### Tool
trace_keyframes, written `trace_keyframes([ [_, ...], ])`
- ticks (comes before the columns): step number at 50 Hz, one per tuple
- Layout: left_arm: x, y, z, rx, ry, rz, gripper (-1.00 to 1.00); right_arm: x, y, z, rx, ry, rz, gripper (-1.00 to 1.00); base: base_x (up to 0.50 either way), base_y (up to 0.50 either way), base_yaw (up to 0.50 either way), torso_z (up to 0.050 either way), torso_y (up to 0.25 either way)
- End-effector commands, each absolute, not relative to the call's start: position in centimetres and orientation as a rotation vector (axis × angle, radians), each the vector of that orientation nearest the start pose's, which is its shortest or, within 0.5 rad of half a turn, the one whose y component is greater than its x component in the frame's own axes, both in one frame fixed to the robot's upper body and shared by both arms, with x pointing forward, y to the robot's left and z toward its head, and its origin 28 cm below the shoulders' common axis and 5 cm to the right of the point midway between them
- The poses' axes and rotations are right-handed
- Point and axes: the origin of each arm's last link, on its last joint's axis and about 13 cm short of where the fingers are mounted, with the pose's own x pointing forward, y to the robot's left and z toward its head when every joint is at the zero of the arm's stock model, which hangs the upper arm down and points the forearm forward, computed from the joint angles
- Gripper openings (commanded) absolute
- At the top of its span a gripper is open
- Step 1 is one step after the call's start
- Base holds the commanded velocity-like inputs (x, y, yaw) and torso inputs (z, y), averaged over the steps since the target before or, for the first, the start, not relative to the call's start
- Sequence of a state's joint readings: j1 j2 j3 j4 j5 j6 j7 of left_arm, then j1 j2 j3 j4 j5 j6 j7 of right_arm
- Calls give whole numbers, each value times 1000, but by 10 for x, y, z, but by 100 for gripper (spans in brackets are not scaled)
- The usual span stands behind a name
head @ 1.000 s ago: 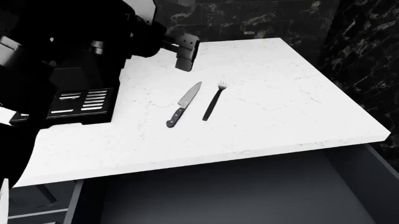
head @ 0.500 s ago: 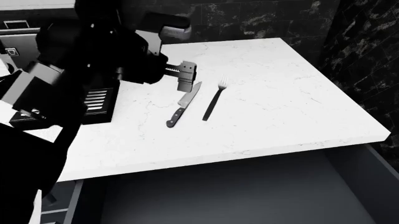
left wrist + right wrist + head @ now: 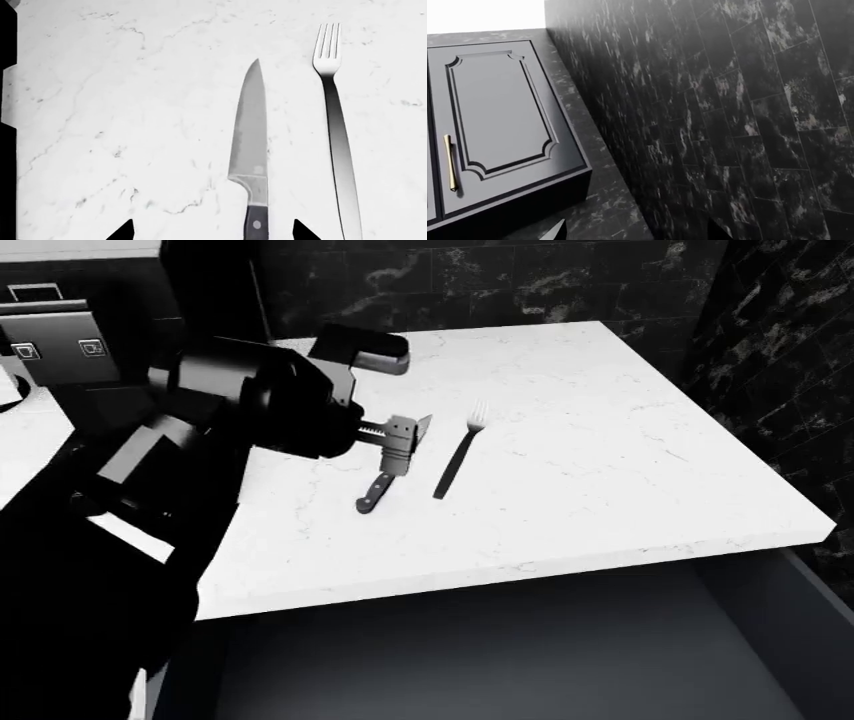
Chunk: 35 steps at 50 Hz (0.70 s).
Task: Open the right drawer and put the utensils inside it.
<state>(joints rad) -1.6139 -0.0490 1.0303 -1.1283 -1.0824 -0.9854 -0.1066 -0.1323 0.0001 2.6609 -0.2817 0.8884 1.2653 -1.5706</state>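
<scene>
- The left gripper (image 3: 402, 437) covers the middle of the knife (image 3: 382, 481) in the head view.
- In the left wrist view, the frame edge cuts off the knife handle and the fork (image 3: 335, 127) handle's end.
- The drawer (image 3: 534, 660) runs off the frame; its front is unseen.

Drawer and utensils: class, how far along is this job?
Done: the drawer is open below the counter, nothing in it. In hand: the left pincer hovers over the knife, open, holding nothing. Left: the knife and the fork, both on the counter, must go inside.
</scene>
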Motion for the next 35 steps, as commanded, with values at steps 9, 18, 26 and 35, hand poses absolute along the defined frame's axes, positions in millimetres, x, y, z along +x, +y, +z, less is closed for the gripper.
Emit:
trace_keyframes([
  [9,402,170,234,174,769,-238,100,-142,-217,50,414,-892,-350,100,0,0,0,0,0],
  [18,399,168,220,172,810,-256,100,-141,-218,49,418,-883,-348,100,0,0,0,0,0],
  [26,396,162,205,169,836,-307,100,-138,-221,47,425,-869,-349,100,0,0,0,0,0],
  [35,395,160,202,168,847,-315,100,-139,-221,47,428,-869,-347,100,0,0,0,0,0],
])
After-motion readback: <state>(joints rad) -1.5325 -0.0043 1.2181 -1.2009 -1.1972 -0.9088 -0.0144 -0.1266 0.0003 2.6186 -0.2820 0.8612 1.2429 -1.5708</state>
